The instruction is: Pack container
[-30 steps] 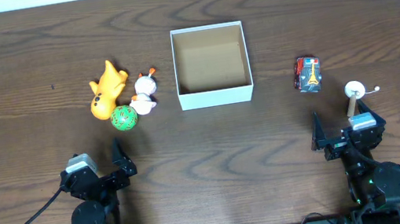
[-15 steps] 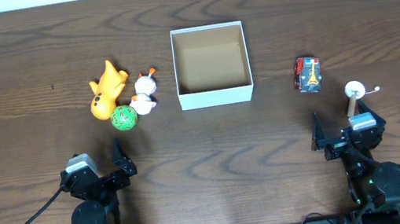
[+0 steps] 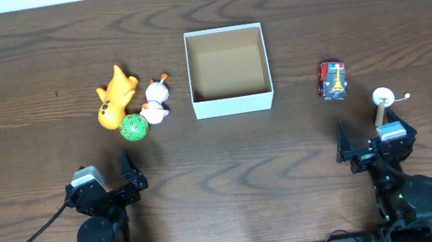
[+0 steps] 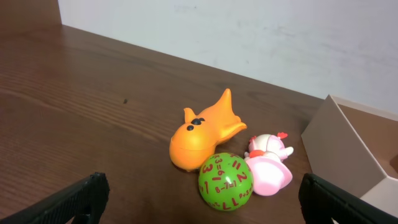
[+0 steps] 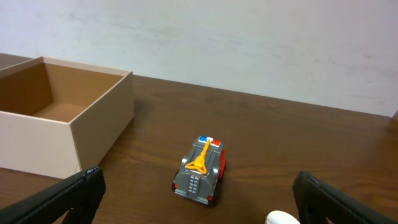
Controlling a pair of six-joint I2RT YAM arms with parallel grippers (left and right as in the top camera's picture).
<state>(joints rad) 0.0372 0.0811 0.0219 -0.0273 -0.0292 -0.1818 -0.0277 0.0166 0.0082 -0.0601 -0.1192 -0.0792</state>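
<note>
The container (image 3: 233,101) is a white open-top box with a brown inside, empty, at the table's middle back; it also shows in the left wrist view (image 4: 348,143) and the right wrist view (image 5: 93,124). Left of it lie an orange fish toy (image 3: 114,96), a white and pink toy (image 3: 156,101) and a green ball with red numbers (image 3: 134,127). Right of it sit a grey and red toy truck (image 3: 332,80) and a small white toy (image 3: 383,98). My left gripper (image 3: 110,181) and right gripper (image 3: 366,137) are open and empty near the front edge.
The green ball (image 4: 225,182), the fish (image 4: 202,130) and the pink toy (image 4: 268,165) lie just ahead of my left fingers. The truck (image 5: 200,169) lies ahead of my right fingers. A pale wall stands behind the table.
</note>
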